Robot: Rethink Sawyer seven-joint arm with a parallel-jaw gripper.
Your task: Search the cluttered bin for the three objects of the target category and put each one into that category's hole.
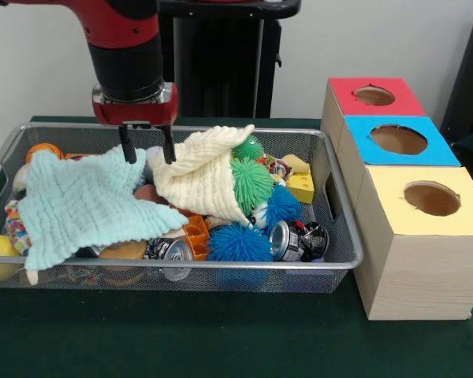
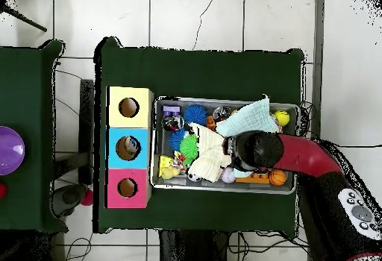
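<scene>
Two end effector (image 1: 147, 147) fingers spread over crowded bin (image 1: 343, 236).

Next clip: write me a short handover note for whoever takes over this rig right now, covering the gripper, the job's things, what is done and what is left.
Gripper: open, holding nothing, tips down between the pale blue knitted cloth and the cream knitted cloth.
Silver wire mesh bin: still packed; both cloths lie over the clutter of spiky rubber balls and drink cans.
See-through film bags: none can be made out in either view; possibly under the cloths.
Wooden boxes, red top, blue top, yellow top: something pale visible in the blue-topped one's hole.
Done: nothing confirmed.
Left: uncover, find and post all three bags.
</scene>
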